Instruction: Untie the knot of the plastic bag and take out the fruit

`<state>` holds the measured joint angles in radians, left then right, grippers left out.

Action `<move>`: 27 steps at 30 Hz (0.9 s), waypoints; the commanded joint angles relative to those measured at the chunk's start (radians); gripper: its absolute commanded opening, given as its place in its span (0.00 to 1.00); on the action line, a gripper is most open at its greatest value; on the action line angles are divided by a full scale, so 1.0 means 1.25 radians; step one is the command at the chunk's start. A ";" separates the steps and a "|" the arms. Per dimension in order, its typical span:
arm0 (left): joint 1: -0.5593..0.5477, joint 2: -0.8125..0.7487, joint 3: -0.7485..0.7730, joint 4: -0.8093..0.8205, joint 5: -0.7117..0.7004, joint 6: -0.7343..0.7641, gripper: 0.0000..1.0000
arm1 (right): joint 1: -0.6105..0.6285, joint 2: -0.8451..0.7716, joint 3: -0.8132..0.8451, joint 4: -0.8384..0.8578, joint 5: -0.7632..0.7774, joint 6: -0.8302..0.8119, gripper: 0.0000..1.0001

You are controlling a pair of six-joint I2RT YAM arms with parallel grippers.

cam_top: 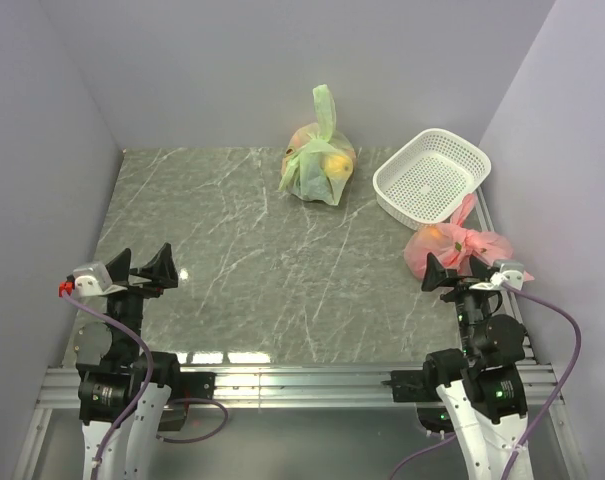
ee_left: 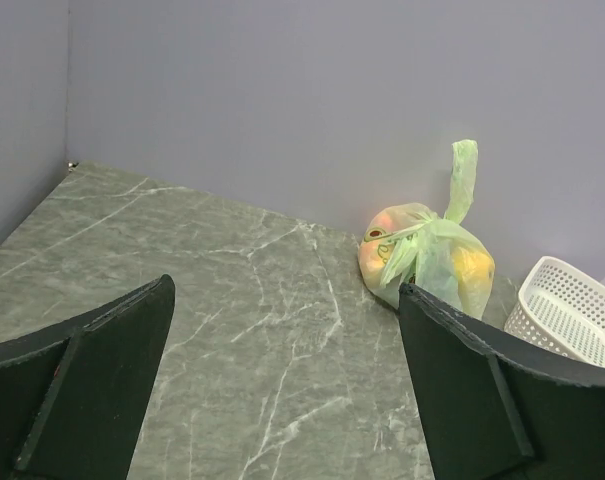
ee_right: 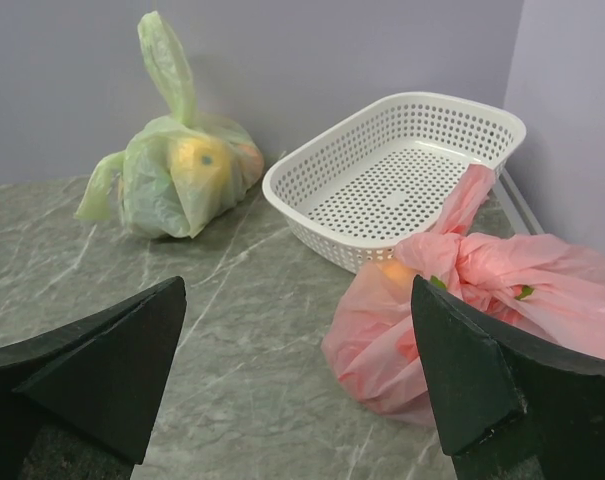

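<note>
The pink plastic bag (cam_top: pixel 460 250) lies at the right of the table, just in front of the white basket, and also shows in the right wrist view (ee_right: pixel 422 330). Its knot (ee_right: pixel 460 255) is tied, with one ear rising against the basket. An orange-yellow fruit (ee_right: pixel 397 272) glows through the plastic; the other fruit is hidden inside. My right gripper (cam_top: pixel 454 268) is open and empty just short of the bag, and its jaws frame the bag's left part in the right wrist view (ee_right: pixel 297 300). My left gripper (cam_top: pixel 142 258) is open and empty at the near left, far from the bag.
A light green bag (cam_top: pixel 319 165) of yellowish fruit with a tall tied top stands at the back middle. The white basket (cam_top: pixel 387 185) sits empty at the back right. Walls close the table at the back and both sides.
</note>
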<state>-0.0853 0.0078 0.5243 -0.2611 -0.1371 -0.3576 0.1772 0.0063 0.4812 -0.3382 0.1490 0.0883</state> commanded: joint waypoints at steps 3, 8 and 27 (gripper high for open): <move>0.004 -0.071 0.022 0.010 0.000 0.003 0.99 | 0.003 -0.244 0.036 -0.002 0.024 0.020 1.00; 0.004 -0.074 0.026 0.008 -0.009 -0.021 0.99 | 0.004 -0.242 0.027 -0.001 0.093 0.059 1.00; -0.062 0.128 0.060 -0.054 0.009 -0.077 0.99 | 0.004 0.324 0.226 -0.240 0.465 0.440 1.00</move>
<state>-0.1310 0.1478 0.5732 -0.3130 -0.1287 -0.4423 0.1772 0.2546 0.7296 -0.5369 0.6186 0.5091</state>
